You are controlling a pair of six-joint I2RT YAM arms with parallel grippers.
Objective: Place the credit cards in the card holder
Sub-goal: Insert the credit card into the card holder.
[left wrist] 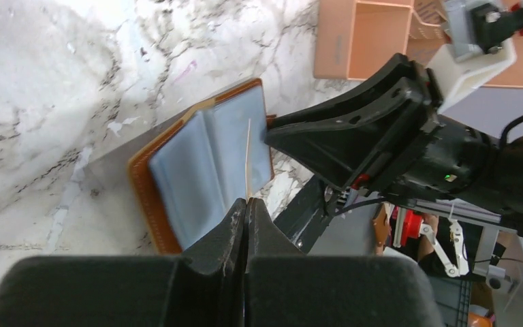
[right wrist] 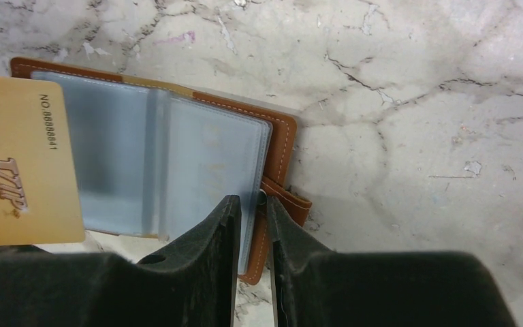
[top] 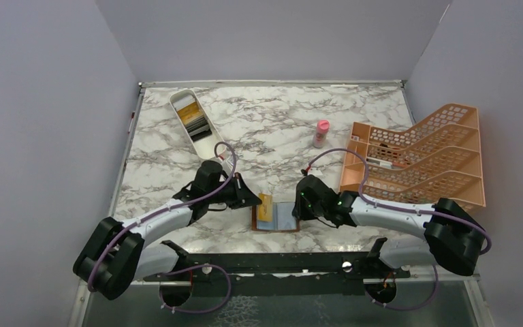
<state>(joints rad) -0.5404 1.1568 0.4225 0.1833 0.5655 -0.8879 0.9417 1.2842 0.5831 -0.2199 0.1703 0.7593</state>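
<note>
- Plain grey walls close in the marble-patterned tabletop (top: 272,129) on three sides.
- An orange rack (top: 422,157) stands well beyond the right pincer (right wrist: 253,204). A white tray (top: 212,144) holding more credit cards (top: 194,116) lies beyond the left pincer (left wrist: 246,204).
- The card holder (right wrist: 204,157) lies open between both pincers. The right one's jaws stand narrowly apart astride its clear sleeve's edge; I cannot tell whether they grip it.
- The left pincer pinches a gold card (right wrist: 20,170) just over the card holder, so this looks like the insertion step. Next, the card's edge must find a sleeve mouth and slide in.
</note>
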